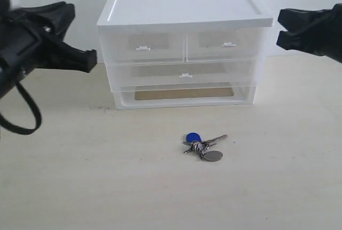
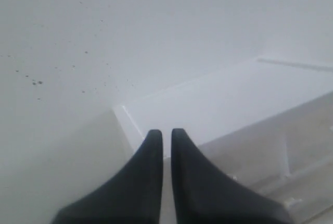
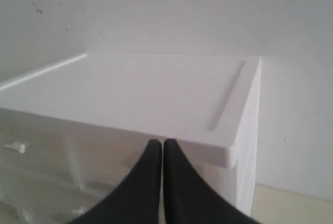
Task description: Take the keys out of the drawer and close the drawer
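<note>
The keys (image 1: 203, 146), silver on a ring with a blue tag and a grey disc, lie on the table in front of the cabinet. The wide drawer (image 1: 184, 76) with its small centre tab sits pushed flush into the white cabinet. My left gripper (image 1: 92, 59) hovers shut at the cabinet's left side, level with the upper drawers; in the left wrist view its fingers (image 2: 166, 131) point at the cabinet's top corner. My right gripper (image 1: 279, 27) hangs shut off the cabinet's right side; the right wrist view shows it (image 3: 158, 141) just below the lid edge. Neither holds anything.
The white cabinet (image 1: 184, 5) stands at the back against a pale wall, with two half-width drawers (image 1: 143, 47) (image 1: 227, 43) above the wide one and an open slot (image 1: 184, 94) at the bottom. A black cable loop (image 1: 21, 112) hangs under the left arm.
</note>
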Robot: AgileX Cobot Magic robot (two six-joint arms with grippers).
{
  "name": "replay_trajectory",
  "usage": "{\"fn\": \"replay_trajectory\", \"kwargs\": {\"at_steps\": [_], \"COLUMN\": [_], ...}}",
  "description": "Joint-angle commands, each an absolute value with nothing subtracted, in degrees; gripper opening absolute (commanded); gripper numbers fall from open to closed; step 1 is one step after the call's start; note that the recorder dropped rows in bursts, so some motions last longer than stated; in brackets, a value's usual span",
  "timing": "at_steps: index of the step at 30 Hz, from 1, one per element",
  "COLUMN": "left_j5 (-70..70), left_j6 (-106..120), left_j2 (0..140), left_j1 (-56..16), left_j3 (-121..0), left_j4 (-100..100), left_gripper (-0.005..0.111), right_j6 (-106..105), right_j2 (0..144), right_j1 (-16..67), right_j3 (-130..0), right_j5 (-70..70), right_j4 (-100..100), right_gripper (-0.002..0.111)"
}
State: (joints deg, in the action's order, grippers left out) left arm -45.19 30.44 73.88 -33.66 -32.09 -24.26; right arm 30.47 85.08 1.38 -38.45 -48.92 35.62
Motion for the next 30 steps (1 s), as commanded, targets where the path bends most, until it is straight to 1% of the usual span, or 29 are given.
{"fn": "replay_trajectory", "kwargs": {"at_steps": [1, 5, 13, 19, 24, 30], "left_j5": [-44.9, -39.7, -22.7, -19.1, -16.4, -10.3], "left_j6": [26.1, 26.1, 24.2, 17.6, 15.6, 14.4], "left_j2": [63.6, 54.0, 32.6, 18.8, 11.3, 8.4], "left_j1": [-33.9, -33.9, -33.9, -33.9, -33.9, -33.9], "left_j3": [-26.6, -23.3, -18.7, -16.0, -15.3, -15.3], "left_j4": [-24.6, -24.6, -24.6, -24.6, -24.6, -24.6], "left_gripper": [0.004, 0.004, 0.004, 0.004, 0.004, 0.004], "right_j6": [31.8, 33.5, 35.9, 38.6, 40.7, 42.6], "right_j2": [73.6, 64.4, 45.8, 32.0, 20.3, 11.7], "right_j1": [1.1, 1.1, 1.1, 1.1, 1.1, 1.1], "right_j3": [-33.3, -28.3, -18.8, -13.3, -10.5, -9.8], "right_j5": [-50.0, -49.9, -47.5, -42.0, -35.1, -31.4], "right_j4": [35.4, 36.0, 36.5, 36.6, 36.7, 36.8], "right_gripper": [0.000, 0.000, 0.000, 0.000, 0.000, 0.000]}}
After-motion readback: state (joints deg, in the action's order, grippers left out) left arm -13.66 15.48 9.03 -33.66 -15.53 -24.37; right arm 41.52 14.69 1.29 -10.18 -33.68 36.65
